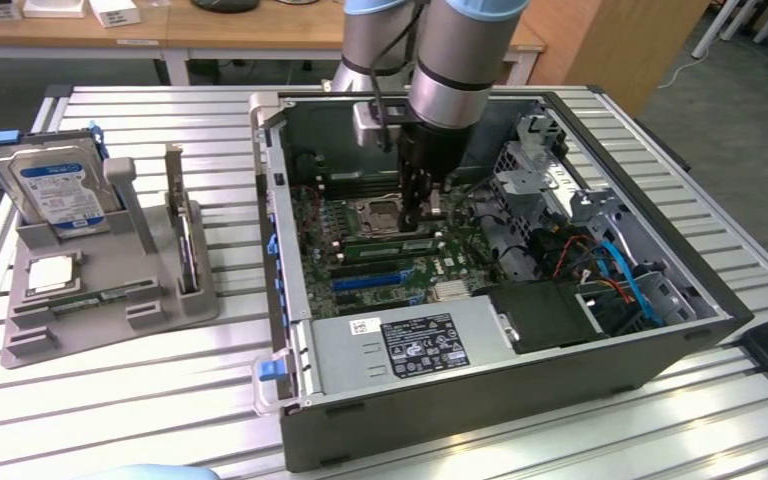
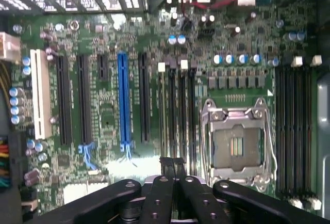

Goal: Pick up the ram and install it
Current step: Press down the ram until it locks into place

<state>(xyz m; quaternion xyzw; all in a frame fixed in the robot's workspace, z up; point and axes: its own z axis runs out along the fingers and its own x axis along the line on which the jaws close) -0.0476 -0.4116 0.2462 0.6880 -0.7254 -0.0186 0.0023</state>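
Two fingers of the gripper are shut tight together, low over the green board. Just past their tips the ram seems to stand on edge in a slot, beside the empty chip socket.

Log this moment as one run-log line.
tool: shut | place: inside open computer case, over motherboard memory slots | CPU socket: empty
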